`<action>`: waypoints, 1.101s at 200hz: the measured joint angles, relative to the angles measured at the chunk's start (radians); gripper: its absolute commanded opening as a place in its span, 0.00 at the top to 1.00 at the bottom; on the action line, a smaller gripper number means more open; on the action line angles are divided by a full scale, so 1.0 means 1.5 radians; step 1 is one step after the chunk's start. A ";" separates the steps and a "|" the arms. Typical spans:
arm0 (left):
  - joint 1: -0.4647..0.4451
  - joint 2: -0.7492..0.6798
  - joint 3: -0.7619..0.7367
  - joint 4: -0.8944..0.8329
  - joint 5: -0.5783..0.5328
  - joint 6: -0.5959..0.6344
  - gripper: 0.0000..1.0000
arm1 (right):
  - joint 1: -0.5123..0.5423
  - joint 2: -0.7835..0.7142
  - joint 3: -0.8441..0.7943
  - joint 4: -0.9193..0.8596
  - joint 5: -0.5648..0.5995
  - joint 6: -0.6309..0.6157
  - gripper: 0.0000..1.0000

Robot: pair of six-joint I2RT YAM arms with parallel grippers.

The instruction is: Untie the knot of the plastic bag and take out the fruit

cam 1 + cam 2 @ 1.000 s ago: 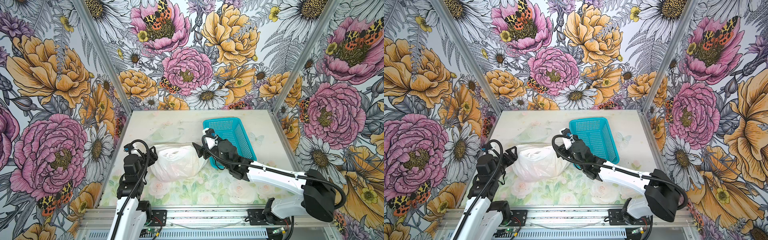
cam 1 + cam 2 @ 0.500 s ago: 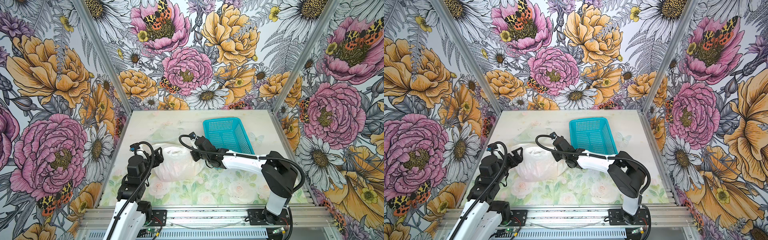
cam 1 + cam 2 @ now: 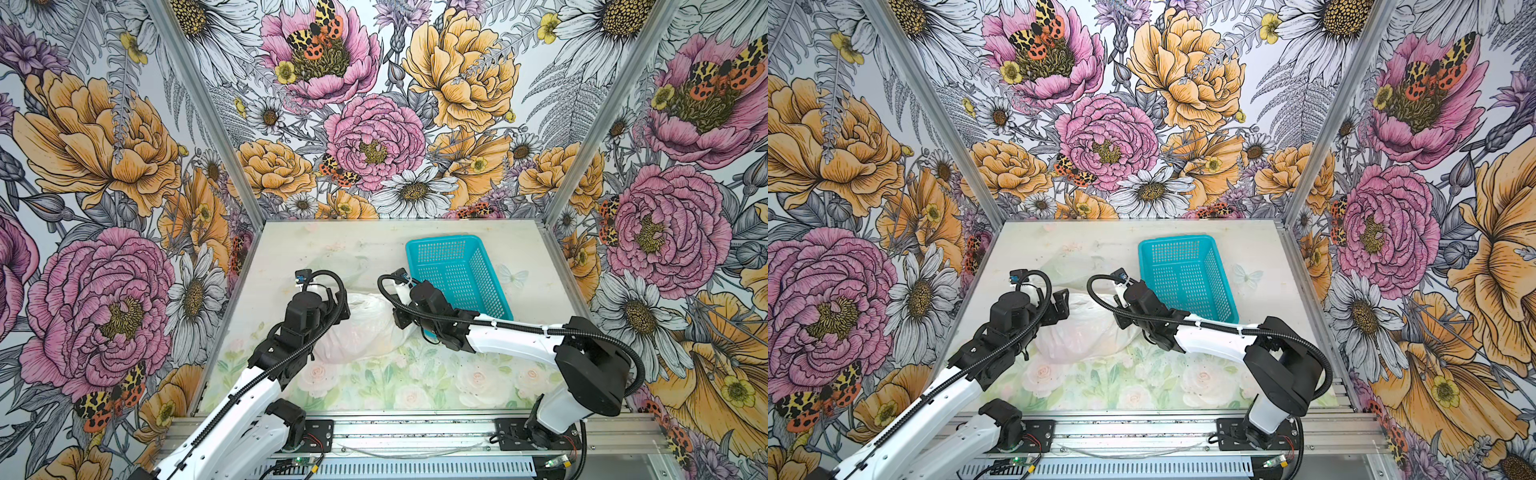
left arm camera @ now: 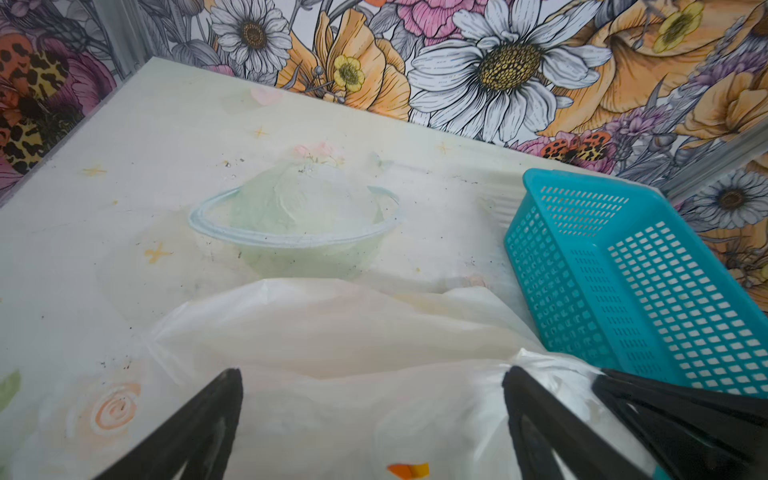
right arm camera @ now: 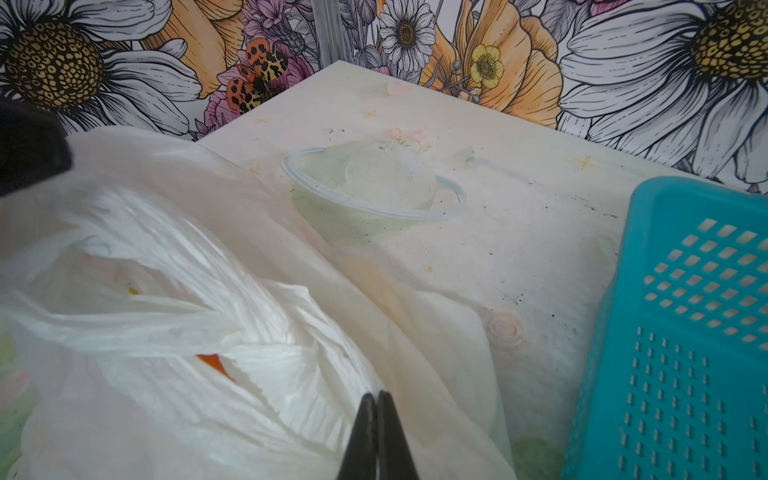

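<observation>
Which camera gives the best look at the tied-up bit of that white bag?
The right wrist view: the knot sits close up, its twisted white strands plain just beyond the shut right gripper. The left wrist view shows only smooth stretches of the plastic bag; in both top views the tie cannot be made out.

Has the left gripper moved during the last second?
Yes. The left gripper has shifted toward the teal basket, now open over the plastic bag.

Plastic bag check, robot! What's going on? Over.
Left gripper jaws open over plastic bag. Right gripper jaws shut beside knot, tied. Fruit inside. Basket alongside.
</observation>
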 measured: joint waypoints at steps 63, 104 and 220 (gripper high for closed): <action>0.000 0.086 0.004 -0.006 -0.023 -0.006 0.22 | 0.000 -0.005 -0.037 0.041 -0.001 0.000 1.00; 0.000 0.121 0.005 0.008 -0.025 -0.010 1.00 | 0.000 -0.005 -0.054 0.084 -0.010 0.000 1.00; 0.065 0.084 -0.040 0.049 -0.027 -0.081 1.00 | 0.000 -0.102 -0.228 0.216 0.069 0.018 1.00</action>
